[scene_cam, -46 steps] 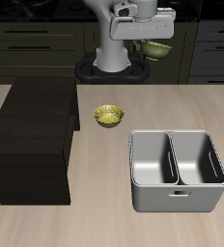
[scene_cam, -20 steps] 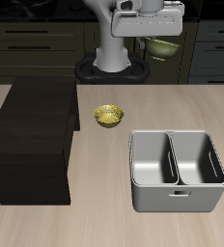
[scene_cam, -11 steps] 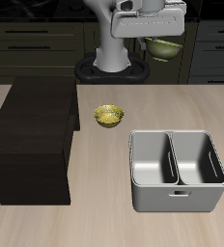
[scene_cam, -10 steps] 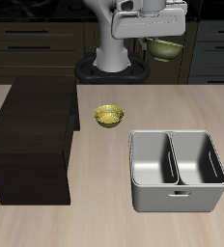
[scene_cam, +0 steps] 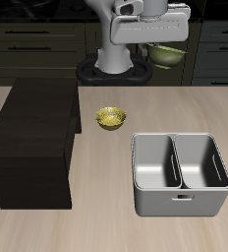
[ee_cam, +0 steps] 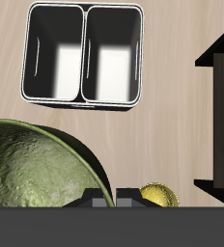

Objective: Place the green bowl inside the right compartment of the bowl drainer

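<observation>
Small round olive-green bowl [scene_cam: 167, 54] with glossy mottled inside is hanging high, well behind the large light-grey two-well tub drainer [scene_cam: 180, 174], rim pinched in the two-finger gripper [scene_cam: 151, 44], jaws clamped on it. Probably rigid, light and slick, so the rim grip is looking like the right hold.

A yellow bowl [scene_cam: 110, 118] sits near the dark cabinet block [scene_cam: 32, 143] — apart from it.
</observation>
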